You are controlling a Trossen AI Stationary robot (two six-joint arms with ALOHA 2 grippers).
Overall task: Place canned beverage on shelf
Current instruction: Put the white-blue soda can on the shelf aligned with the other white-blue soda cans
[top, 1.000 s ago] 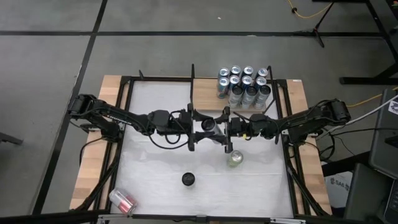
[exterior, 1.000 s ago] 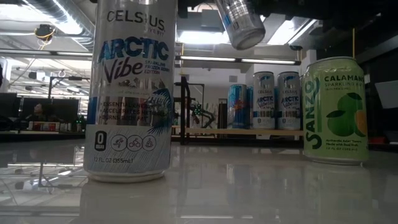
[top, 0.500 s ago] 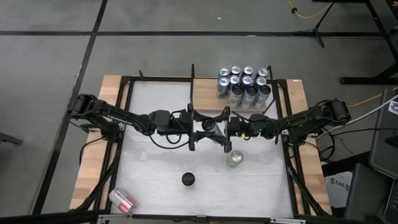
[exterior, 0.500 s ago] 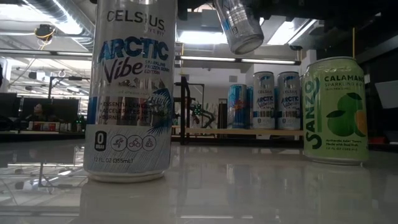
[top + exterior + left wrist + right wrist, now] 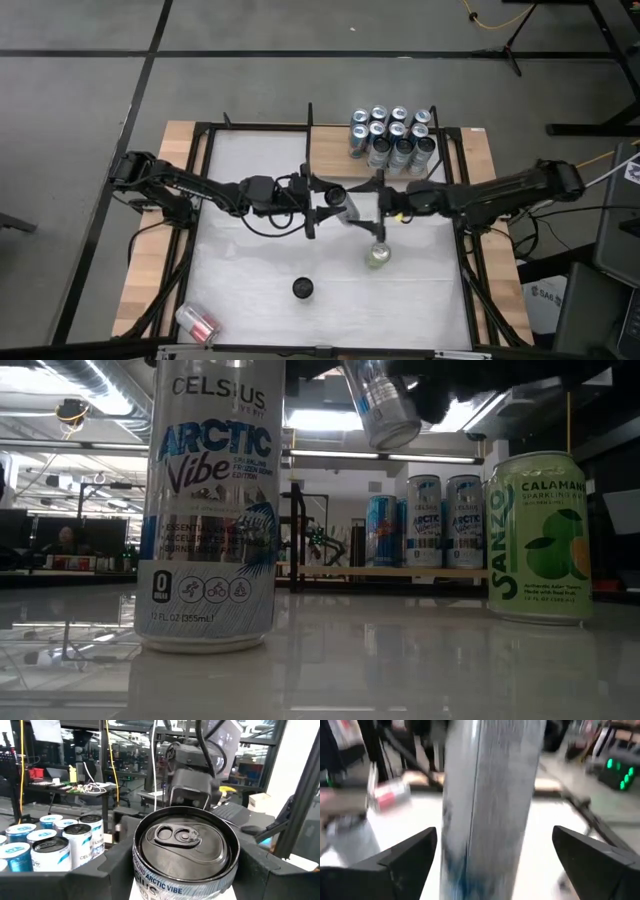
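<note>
Two end effectors meet above mid-counter at one Celsius Arctic Vibe can (image 5: 343,206). The right end effector (image 5: 492,857) has just spread wide and drawn back a little, so the can now hangs pinched in the left end effector (image 5: 320,205) alone. That looks like a completed handover. The shelf (image 5: 335,158), with cans crowding its right end, lies just beyond.
</note>
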